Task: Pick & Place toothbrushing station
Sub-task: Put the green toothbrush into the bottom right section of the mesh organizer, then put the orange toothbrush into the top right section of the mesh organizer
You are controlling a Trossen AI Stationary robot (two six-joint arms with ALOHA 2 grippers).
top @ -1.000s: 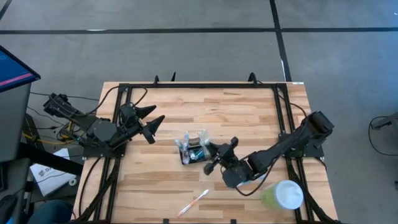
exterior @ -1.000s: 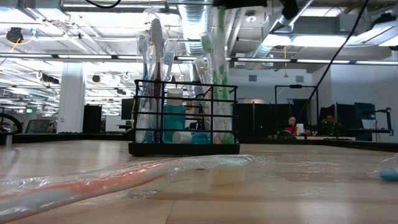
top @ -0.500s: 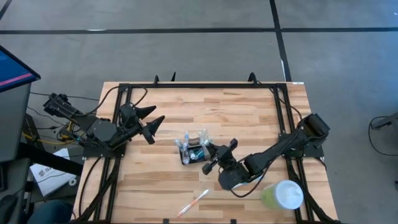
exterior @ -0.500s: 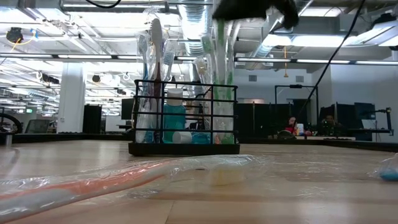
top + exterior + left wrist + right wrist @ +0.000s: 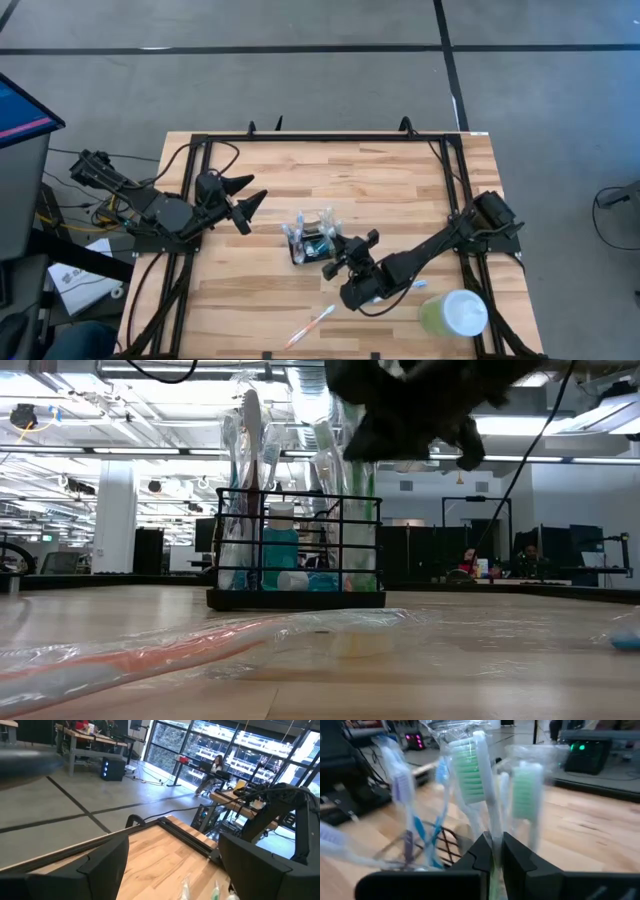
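Note:
The toothbrushing station (image 5: 312, 238), a black wire holder, stands upright at mid-table with several plastic-wrapped toothbrushes standing in it; the low view shows it too (image 5: 295, 550). My right gripper (image 5: 338, 258) is at its near right side, above its rim (image 5: 400, 410), shut on a green toothbrush (image 5: 470, 775). My left gripper (image 5: 245, 195) hangs open over the table's left part, with nothing between its fingers (image 5: 175, 870). My right gripper pinches the green toothbrush's handle (image 5: 493, 837), below the bristle head, between its two fingers. The fingers come almost level from the table's near right and lie across the handle. The toothbrush stands upright, head above the fingers, and its lower part (image 5: 362, 550) is inside the station.
A wrapped orange toothbrush (image 5: 312, 326) lies near the front edge, close to the low camera (image 5: 150, 655). A pale green cup with a white lid (image 5: 455, 314) stands at the near right. A black frame (image 5: 320, 138) runs round the table's far and side edges.
My right gripper has gone down toward the station with the green toothbrush, staying shut; in the low view it has sunk from the picture's top to just above the holder's rim. The station has stayed in place.

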